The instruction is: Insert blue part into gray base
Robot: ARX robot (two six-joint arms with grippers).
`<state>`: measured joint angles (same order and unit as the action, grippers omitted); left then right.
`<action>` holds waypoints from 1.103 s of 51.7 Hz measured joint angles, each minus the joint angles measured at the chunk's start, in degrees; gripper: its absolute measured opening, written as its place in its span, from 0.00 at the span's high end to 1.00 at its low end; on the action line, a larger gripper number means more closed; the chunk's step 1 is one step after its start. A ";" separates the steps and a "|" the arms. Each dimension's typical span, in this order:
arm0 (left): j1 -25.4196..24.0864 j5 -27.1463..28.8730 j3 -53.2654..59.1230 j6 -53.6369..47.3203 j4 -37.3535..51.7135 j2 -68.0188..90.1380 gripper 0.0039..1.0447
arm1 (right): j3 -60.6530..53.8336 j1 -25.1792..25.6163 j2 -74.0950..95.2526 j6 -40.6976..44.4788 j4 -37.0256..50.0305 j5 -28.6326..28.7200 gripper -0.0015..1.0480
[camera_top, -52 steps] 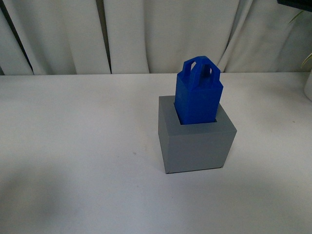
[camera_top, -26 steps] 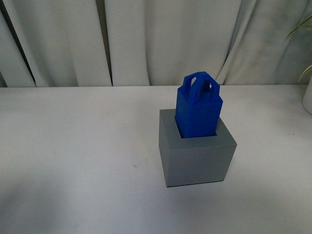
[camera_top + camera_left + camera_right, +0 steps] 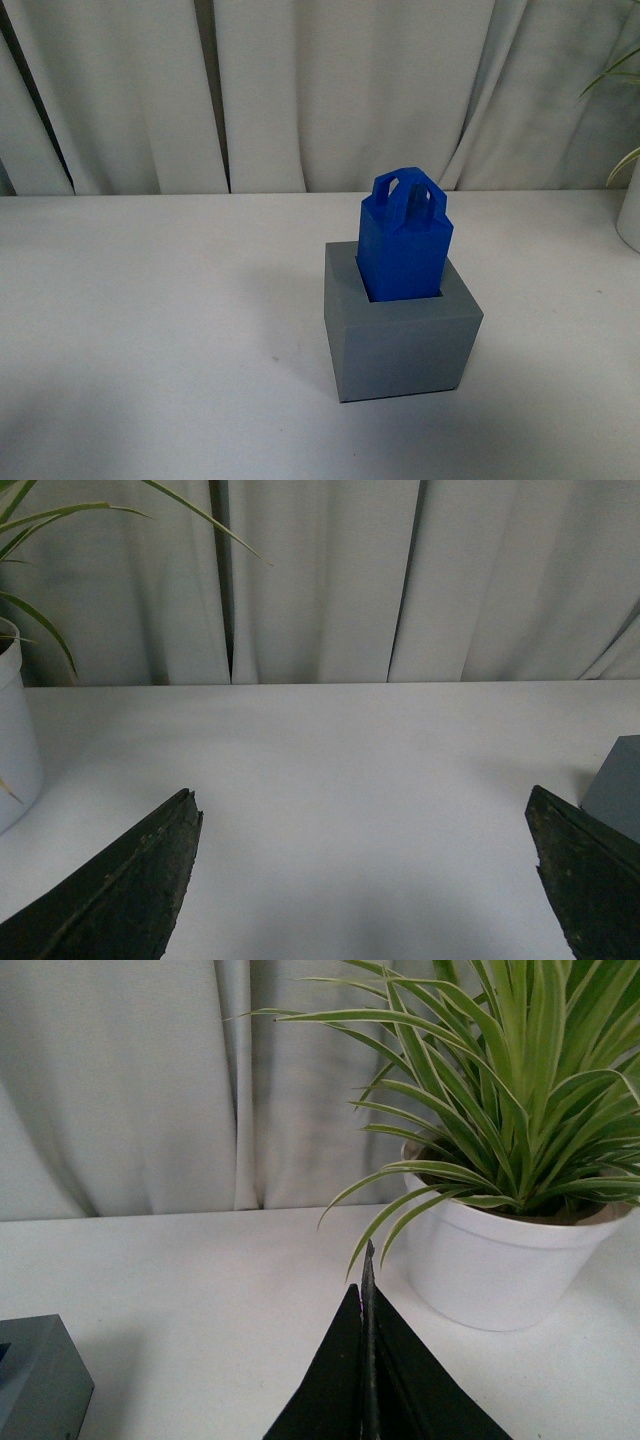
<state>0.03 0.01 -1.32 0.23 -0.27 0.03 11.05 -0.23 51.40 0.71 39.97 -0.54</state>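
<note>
The blue part stands upright in the square recess of the gray base on the white table, its looped handle on top. Neither gripper shows in the front view. In the left wrist view my left gripper is open and empty over bare table, and a corner of the gray base shows beside one finger. In the right wrist view my right gripper is shut with nothing in it, and a corner of the gray base shows off to the side.
A white pot with a green plant stands on the table close beyond the right gripper. Another white pot stands near the left gripper. White curtains hang behind the table's far edge.
The front view has tilted, so the base and the blue part sit slightly lower in frame. A dark shape at the top right corner is gone.
</note>
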 joint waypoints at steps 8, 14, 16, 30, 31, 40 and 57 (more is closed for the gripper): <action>0.00 -0.02 0.00 -0.02 0.00 0.00 0.06 | -3.48 0.11 -5.25 -0.02 -1.92 0.42 0.98; 0.00 0.00 0.00 -0.02 0.00 0.00 0.06 | -5.88 0.11 -10.34 -0.02 -4.66 0.44 0.98; 0.00 0.00 0.00 0.00 0.00 0.00 0.06 | -6.49 0.11 -12.04 -0.02 -5.77 0.44 0.98; 0.00 -0.02 0.00 -0.02 0.00 0.00 0.06 | -8.98 0.11 -19.32 -0.04 -10.32 0.44 0.98; 0.00 0.00 0.00 -0.02 0.00 0.00 0.06 | -9.55 0.11 -19.47 -0.07 -9.40 0.44 0.98; 0.00 -0.02 0.00 0.00 0.00 0.00 0.06 | -10.75 0.11 -23.41 -0.09 -12.46 0.46 0.98; 0.00 -0.02 0.00 0.00 0.00 0.00 0.06 | -10.75 0.11 -31.67 -0.09 -20.15 0.48 0.98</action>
<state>0.03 -0.01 -1.32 0.23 -0.27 0.03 0.30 -0.12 19.73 0.62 19.81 -0.05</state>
